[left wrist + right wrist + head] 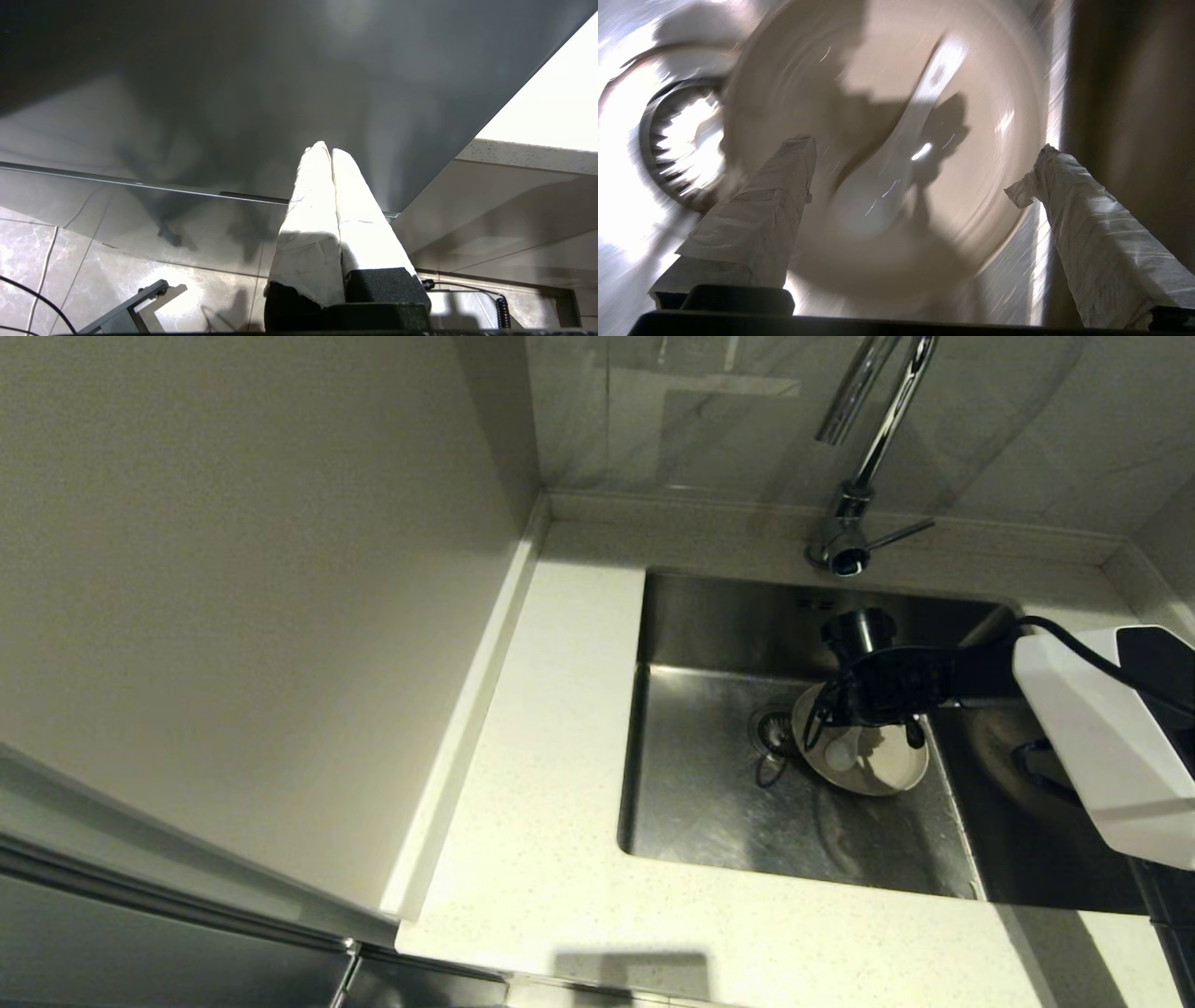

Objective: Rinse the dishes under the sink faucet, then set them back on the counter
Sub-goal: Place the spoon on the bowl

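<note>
A cream plate (887, 767) lies on the floor of the steel sink (709, 821), just right of the drain strainer (773, 728). A white spoon (842, 753) rests in the plate. My right gripper (864, 728) hangs directly over the plate, pointing down. In the right wrist view the right gripper (924, 145) is open, its cloth-wrapped fingers (775, 196) wide apart above the plate (985, 135) and the spoon (896, 158), holding nothing. The chrome faucet (864, 457) rises behind the sink. The small bowl is out of view. My left gripper (326, 148) is parked away from the sink, shut and empty.
The speckled counter (551, 756) wraps the sink on the left and front, with a raised back edge. A beige wall panel (233, 616) stands at the left. The drain strainer (682, 140) sits close beside the plate's rim. The sink's right wall (1125, 93) is near the right finger.
</note>
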